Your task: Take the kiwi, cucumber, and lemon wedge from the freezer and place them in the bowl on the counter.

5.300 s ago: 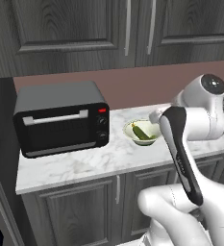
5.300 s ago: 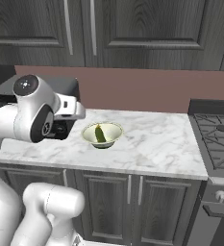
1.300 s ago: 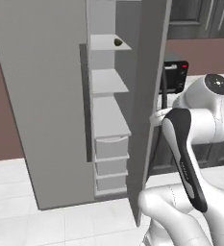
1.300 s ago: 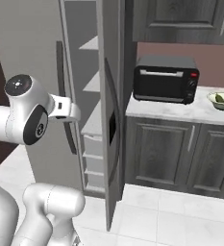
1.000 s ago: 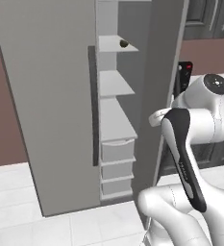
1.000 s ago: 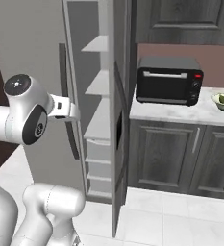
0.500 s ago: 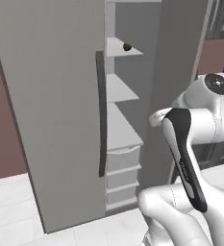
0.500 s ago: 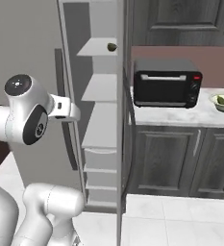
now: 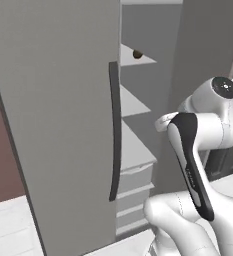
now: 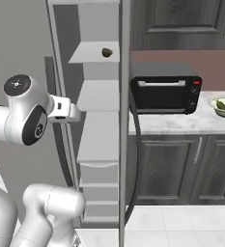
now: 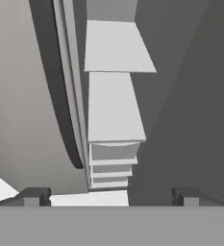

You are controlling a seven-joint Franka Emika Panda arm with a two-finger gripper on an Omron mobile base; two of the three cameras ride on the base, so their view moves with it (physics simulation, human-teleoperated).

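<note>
Since half a second ago my base has rolled on, so the freezer (image 9: 63, 125) now looms closer in the left base view and its open compartment sits squarely before me; the things themselves have not shifted. My end effector (image 11: 108, 197) points into the freezer with its two fingertips (image 11: 34, 196) set wide apart and nothing between them. Ahead of it are the pale shelves (image 11: 114, 108) and the drawers (image 11: 111, 168) below, with the door's dark handle (image 11: 56, 91) to one side. The kiwi (image 10: 106, 52) lies on the top shelf, a small dark lump near the shelf's front edge, seen in both base views (image 9: 137, 53). Off to the right, the bowl (image 10: 223, 107) stands on the desk (image 10: 181, 123) beside the black oven (image 10: 164, 94), with the cucumber (image 10: 222, 105) lying in it.
</note>
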